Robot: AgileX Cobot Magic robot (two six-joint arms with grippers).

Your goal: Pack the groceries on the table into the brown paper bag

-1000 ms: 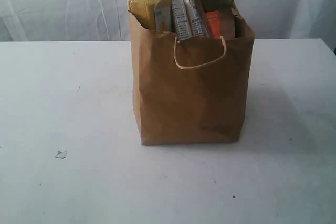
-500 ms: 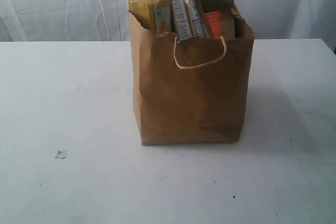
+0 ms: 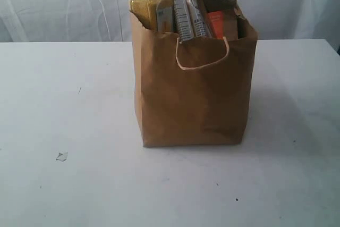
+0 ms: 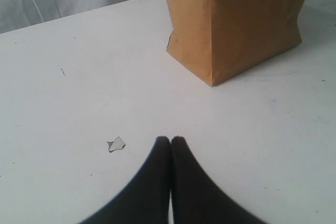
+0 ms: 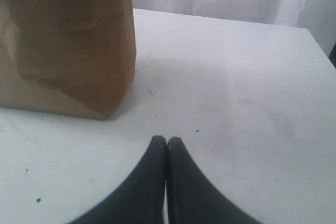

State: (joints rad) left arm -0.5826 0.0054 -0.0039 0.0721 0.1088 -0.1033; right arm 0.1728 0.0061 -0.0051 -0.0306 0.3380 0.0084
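Black left claw and right claw, both closed and empty, hover low over the table.

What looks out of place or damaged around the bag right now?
Only a small pale torn scrap lying on the white tabletop, left of the upright brown paper bag and apart from it: it looks like stray debris, not a grocery.

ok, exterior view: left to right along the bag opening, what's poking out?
Across the top of the brown paper bag: yellow-grain bottle → noodle packet → orange-labelled pouch.
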